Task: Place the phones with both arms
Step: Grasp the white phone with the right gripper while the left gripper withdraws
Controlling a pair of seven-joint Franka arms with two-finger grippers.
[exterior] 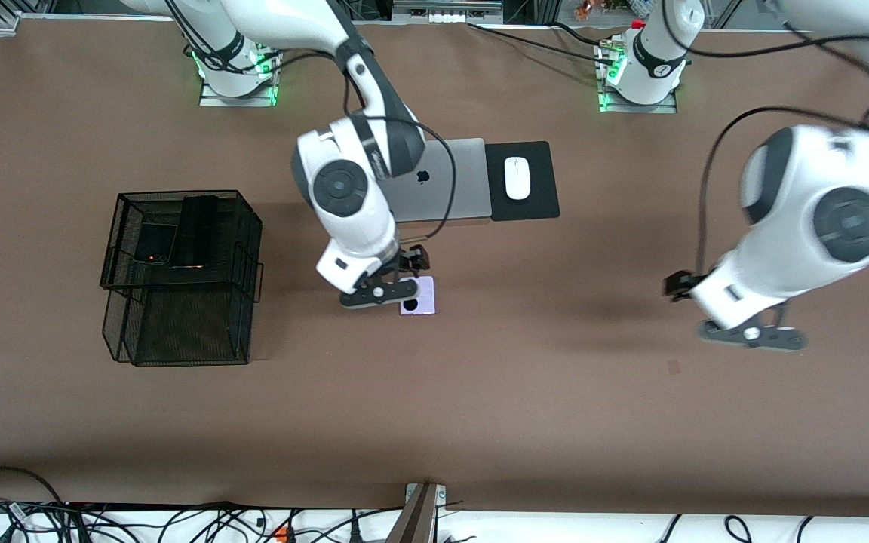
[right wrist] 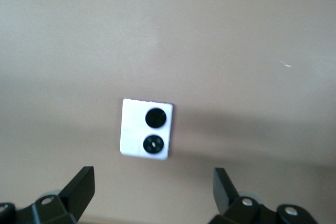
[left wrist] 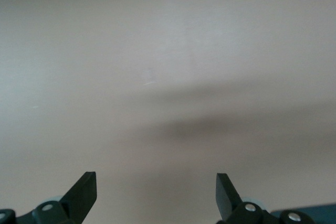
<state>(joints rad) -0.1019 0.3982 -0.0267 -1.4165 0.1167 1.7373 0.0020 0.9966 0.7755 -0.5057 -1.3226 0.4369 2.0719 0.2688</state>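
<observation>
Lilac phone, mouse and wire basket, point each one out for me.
Lilac phone [right wrist: 146, 128]: right wrist view, middle of its face.
Mouse [exterior: 517, 178]: front view, middle of its top.
Wire basket [exterior: 182, 354]: front view, its wall nearest the camera.

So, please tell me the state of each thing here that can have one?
Lilac-white phone: folded, flat on table, not gripped.
Two black phones: in the mesh basket's upper tray.
Laptop: closed.
Right tool: open, over the lilac-white phone.
Left tool: open, over bare table.
</observation>
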